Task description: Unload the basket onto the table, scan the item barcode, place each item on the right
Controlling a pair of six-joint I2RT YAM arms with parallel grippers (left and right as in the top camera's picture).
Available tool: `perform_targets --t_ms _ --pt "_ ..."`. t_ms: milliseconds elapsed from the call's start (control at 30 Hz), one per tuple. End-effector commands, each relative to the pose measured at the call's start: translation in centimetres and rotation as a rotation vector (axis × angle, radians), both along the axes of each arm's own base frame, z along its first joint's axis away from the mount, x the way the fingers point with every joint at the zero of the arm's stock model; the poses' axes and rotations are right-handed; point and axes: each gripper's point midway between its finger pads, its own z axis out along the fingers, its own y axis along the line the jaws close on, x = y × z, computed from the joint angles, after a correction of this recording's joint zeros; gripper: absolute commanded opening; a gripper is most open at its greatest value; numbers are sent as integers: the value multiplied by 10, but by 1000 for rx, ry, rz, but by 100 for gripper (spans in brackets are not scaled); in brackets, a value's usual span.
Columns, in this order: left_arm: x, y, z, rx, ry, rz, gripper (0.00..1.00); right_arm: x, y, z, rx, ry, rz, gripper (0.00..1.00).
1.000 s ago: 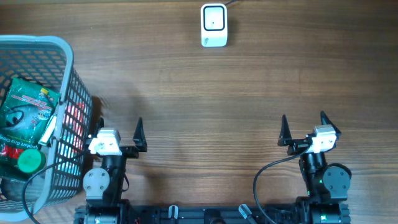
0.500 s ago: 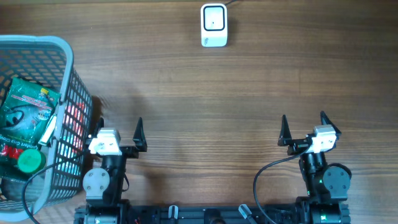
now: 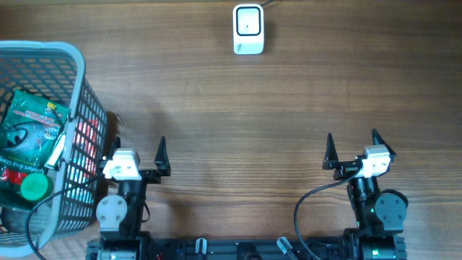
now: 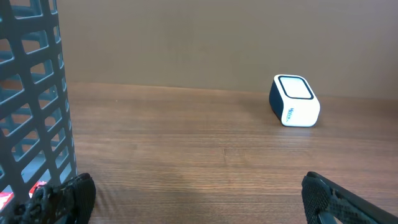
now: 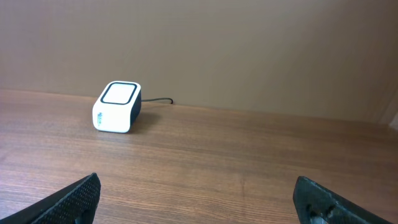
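Where the wrist cameras look across it, the brown wood-grain table (image 3: 238,108) ends at a plain tan wall (image 5: 249,50). Grey plastic mesh basket (image 3: 76,58) at the table's left edge, well apart from the scanner. Inside it: green packet (image 3: 29,126), lying flat, with a green-capped item (image 3: 32,188) beside it; barcode not discernible. Left gripper (image 3: 138,144) at the near edge, just beside the basket, jaws spread wide, holding nothing. Right gripper (image 3: 352,137) at near right, jaws likewise apart and empty. White scanner (image 3: 248,29) at far centre, window facing up, dark cable (image 5: 158,99) trailing behind.
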Motion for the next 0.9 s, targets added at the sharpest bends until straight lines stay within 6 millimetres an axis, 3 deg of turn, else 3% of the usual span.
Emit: perform_targets --t_ms 0,200,300,367,433,533,767,867 --pt "0 -1 -3 11 1 -9 100 0 -1 2 -9 -9 -6 99" --pt "0 -1 -3 10 1 -7 100 0 -1 2 -8 -9 -6 100" --pt "-3 -25 2 1 -18 -153 100 0 -1 2 -8 -9 -6 100" --pt "-11 -55 7 -12 -36 -329 100 0 -1 2 -8 -9 -6 100" --pt "-22 -78 7 -131 -2 -470 100 0 -1 2 -8 -9 -6 99" --pt "-27 -87 15 -224 3 -530 100 0 -1 2 -8 -9 -6 100" --pt "-51 -96 105 -224 -154 -612 100 0 -1 2 -9 -9 -6 100" --pt "-45 -85 143 -345 -117 -538 100 0 -1 2 -8 -9 -6 100"
